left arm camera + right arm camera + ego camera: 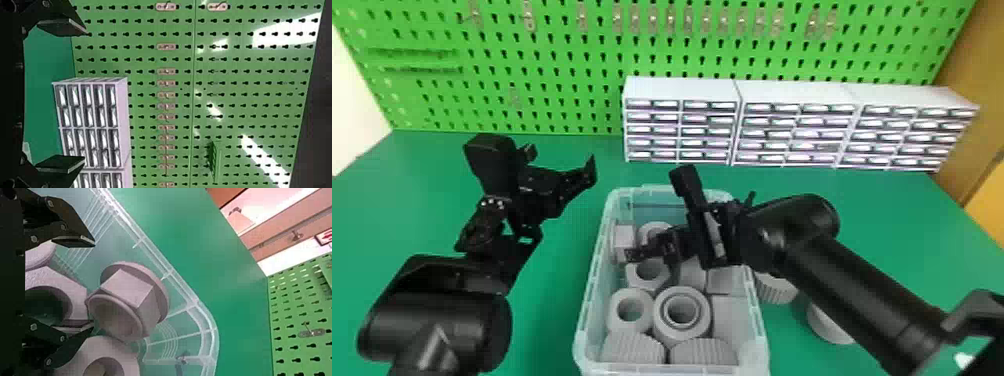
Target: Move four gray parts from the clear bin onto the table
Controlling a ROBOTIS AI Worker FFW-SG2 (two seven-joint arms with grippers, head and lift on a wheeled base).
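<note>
Where the bench (552,320) bears the clear bin (672,370), presumably for easy reach, the left end effector (85,96) hangs aside, fingers spread; the right end effector (93,284) sits inside, likewise apart, apparently to straddle a gray part (125,286) there.

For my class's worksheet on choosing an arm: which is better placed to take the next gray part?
The right, I judge: the right arm is over the bin, its open jaws close to gray parts. The left arm also has open jaws but is over the table, left of the bin.
</note>
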